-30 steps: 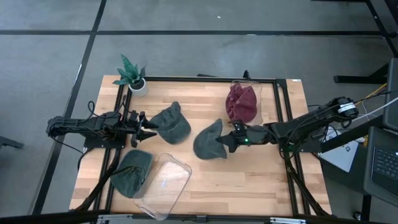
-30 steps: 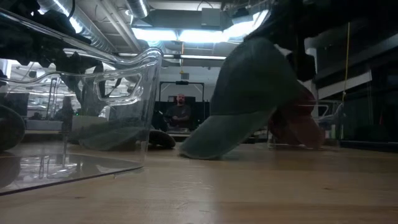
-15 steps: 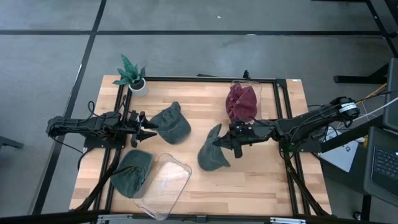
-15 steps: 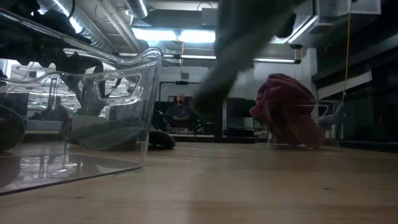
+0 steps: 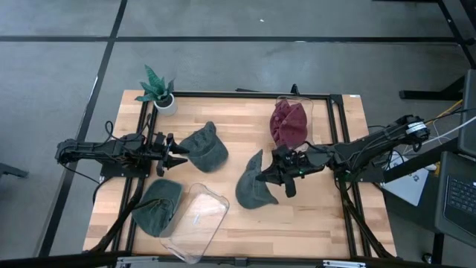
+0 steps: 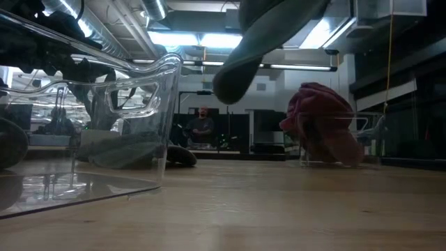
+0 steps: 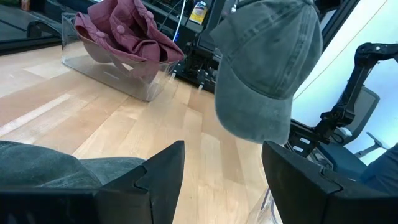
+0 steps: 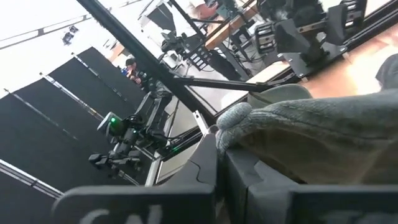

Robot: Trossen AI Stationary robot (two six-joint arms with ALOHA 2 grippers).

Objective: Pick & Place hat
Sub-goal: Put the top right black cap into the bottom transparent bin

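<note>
My right gripper (image 5: 274,173) is shut on a grey-green cap (image 5: 251,186) near the table's middle. The cap hangs in the air and also shows in the low view (image 6: 261,38) and the left wrist view (image 7: 267,68). My left gripper (image 5: 181,154) is open at the table's left. Its fingers point at a second green cap (image 5: 205,147) that lies on the wood just past its tips. A third green cap (image 5: 158,205) lies at the near left. A maroon cap (image 5: 290,121) sits in a clear bin at the far right. My right gripper pinches a bunched fold of the cap's crown (image 8: 249,121) between its two fingers, coming roughly level from the table's right. The cap hangs below the hold, lifted clear of the table. Its brim (image 7: 252,121) is the lowest part.
A clear plastic bin (image 5: 195,220) stands upright at the near left beside the third cap. Another clear bin (image 5: 309,112) holds the maroon cap. A small potted plant (image 5: 157,91) stands at the far left corner. Bare wood lies between the hanging cap and the near edge.
My right gripper has risen and drawn a little toward the near edge, still shut on the cap. The cap rested on the table a second ago. It has been lifted clear and now hangs with its brim down.
</note>
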